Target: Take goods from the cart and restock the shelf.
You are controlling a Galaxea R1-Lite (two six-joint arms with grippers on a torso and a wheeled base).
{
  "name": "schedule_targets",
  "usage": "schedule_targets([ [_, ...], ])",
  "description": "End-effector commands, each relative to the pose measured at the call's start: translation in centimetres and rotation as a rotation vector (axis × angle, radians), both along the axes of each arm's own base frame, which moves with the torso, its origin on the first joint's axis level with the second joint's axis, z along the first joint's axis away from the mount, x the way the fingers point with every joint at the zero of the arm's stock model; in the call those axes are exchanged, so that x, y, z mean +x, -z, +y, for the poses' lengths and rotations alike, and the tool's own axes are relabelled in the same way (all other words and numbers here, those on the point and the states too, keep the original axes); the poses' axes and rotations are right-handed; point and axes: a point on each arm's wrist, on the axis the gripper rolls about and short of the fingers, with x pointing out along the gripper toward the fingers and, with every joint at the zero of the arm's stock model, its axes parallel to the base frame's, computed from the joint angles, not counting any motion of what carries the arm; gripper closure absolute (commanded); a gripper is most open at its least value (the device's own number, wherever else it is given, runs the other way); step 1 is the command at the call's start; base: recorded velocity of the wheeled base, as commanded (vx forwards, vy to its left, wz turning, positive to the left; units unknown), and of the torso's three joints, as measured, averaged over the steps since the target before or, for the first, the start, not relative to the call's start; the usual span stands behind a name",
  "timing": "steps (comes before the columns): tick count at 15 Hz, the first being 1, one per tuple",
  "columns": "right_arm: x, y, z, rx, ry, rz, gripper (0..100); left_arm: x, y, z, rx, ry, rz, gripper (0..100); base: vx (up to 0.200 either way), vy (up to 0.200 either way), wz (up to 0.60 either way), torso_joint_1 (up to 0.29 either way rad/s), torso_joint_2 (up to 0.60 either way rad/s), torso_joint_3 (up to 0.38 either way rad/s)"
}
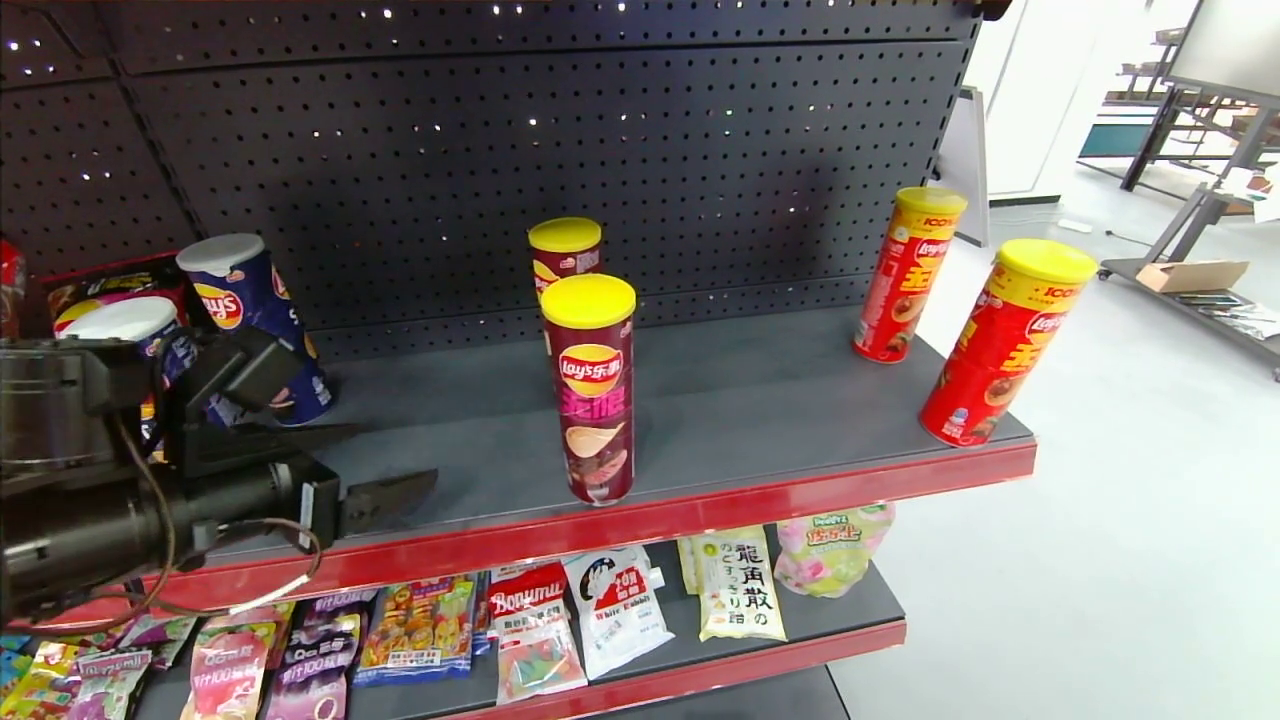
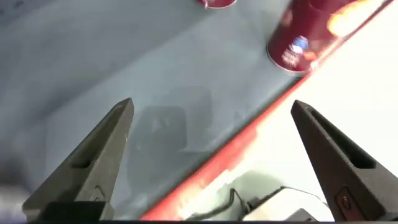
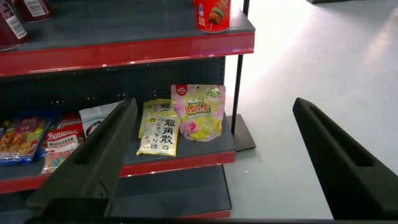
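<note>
- Maroon can [image 1: 592,400] stands upright near the front lip of the shelf [image 1: 760,420] in the head view, with a twin [image 1: 565,250] right behind it. Two red cans [image 1: 908,275] sit at the right end and blue cans [image 1: 250,300] at the left. The left claw [image 1: 385,460] hangs spread and empty over the front edge, between the blue cans and the maroon can, touching neither.
- Left wrist view: the left claw [image 2: 212,106] is wide apart with nothing between its fingers. Bare shelf [image 2: 93,74] and its red lip [image 2: 249,134] are underneath. A can [image 2: 298,43] stands by the lip farther along, probably the maroon one.
- Right wrist view: the right claw [image 3: 216,102] is also spread and holding nothing, out in front of the lower shelf [image 3: 225,142] where the bags [image 3: 199,112] lie.
- My take: both claws are empty, so the job is fetching the next item from the cart. I'd pull the left arm straight back off the shelf with no sideways swing, since the blue cans are close and tall cans tip easy. For placing, the open gap between the maroon and red cans looks best. Set it down flat, well back from the lip.
</note>
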Motion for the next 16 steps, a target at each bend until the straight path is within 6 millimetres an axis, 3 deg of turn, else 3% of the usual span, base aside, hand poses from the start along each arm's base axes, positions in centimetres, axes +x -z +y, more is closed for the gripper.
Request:
schedule_targets([
  [1,0.0,0.0,0.0,0.000,-0.001,0.001,0,-6.5,-2.5,1.5,-0.003,-0.064,-0.070,0,0.000,0.000,0.00,0.000,0.00,0.000],
  [4,0.0,0.0,0.0,0.000,-0.001,0.001,0,-11.6,-3.6,2.2,0.031,-0.170,-0.133,0,0.000,0.000,0.00,0.000,0.00,0.000],
  [6,0.0,0.0,0.0,0.000,-0.001,0.001,0,-14.6,-3.9,3.0,0.037,-0.352,-0.248,0,0.000,0.000,0.00,0.000,0.00,0.000],
  [7,0.0,0.0,0.0,0.000,-0.001,0.001,0,-15.9,-3.8,3.1,0.007,-0.368,-0.285,0,0.000,0.000,0.00,0.000,0.00,0.000],
  [8,0.0,0.0,0.0,0.000,-0.001,0.001,0,-15.9,-3.8,3.1,0.007,-0.368,-0.285,0,0.000,0.000,0.00,0.000,0.00,0.000],
  [9,0.0,0.0,0.0,0.000,-0.001,0.001,0,-18.3,-3.2,3.0,-0.073,-0.329,-0.343,0,0.000,0.000,0.00,0.000,0.00,0.000],
  [10,0.0,0.0,0.0,0.000,-0.001,0.001,0,-18.7,-2.8,2.9,-0.085,-0.326,-0.344,0,0.000,0.000,0.00,0.000,0.00,0.000],
  [16,0.0,0.0,0.0,0.000,-0.002,0.001,0,-22.9,4.7,2.9,-0.133,-0.292,-0.387,0,0.000,0.000,0.00,0.000,0.00,0.000],
])
